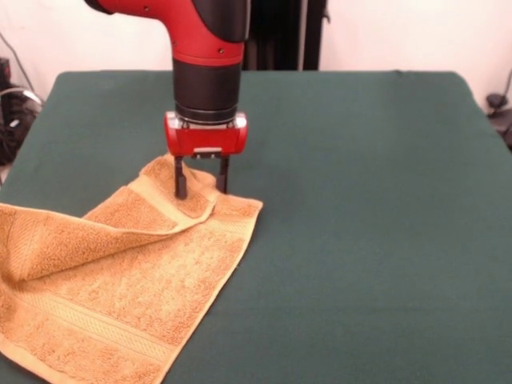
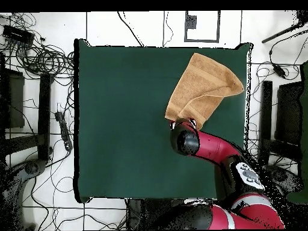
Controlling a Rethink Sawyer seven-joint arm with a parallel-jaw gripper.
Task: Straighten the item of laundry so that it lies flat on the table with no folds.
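1. Reaching down from the top of the front view, the red and black robot arm [image 1: 206, 56] holds its red-bodied gripper with two dark fingers [image 1: 201, 190] at about 11 o'clock from the picture's centre.
2. Both fingers stand upright with a wide gap between them, and folded cloth lies in that gap; they straddle it without pinching it.
3. That cloth belongs to the small golden-orange terry towel [image 1: 120, 296], which lies on the large table covered in plain dark green cloth [image 1: 368, 224].
4. In the front view the towel spreads from the gripper toward 8 o'clock, reaching the left and bottom edges of the picture.
5. One corner is folded back over the towel's body, making a flap whose tip lies under the fingers.
6. A paler woven band [image 1: 88, 324] runs across the towel near its lower end.
7. In the overhead view the towel [image 2: 201, 87] lies at about 2 o'clock on the table [image 2: 126, 120], near its top right corner, with the arm [image 2: 210, 147] coming in from 5 o'clock.
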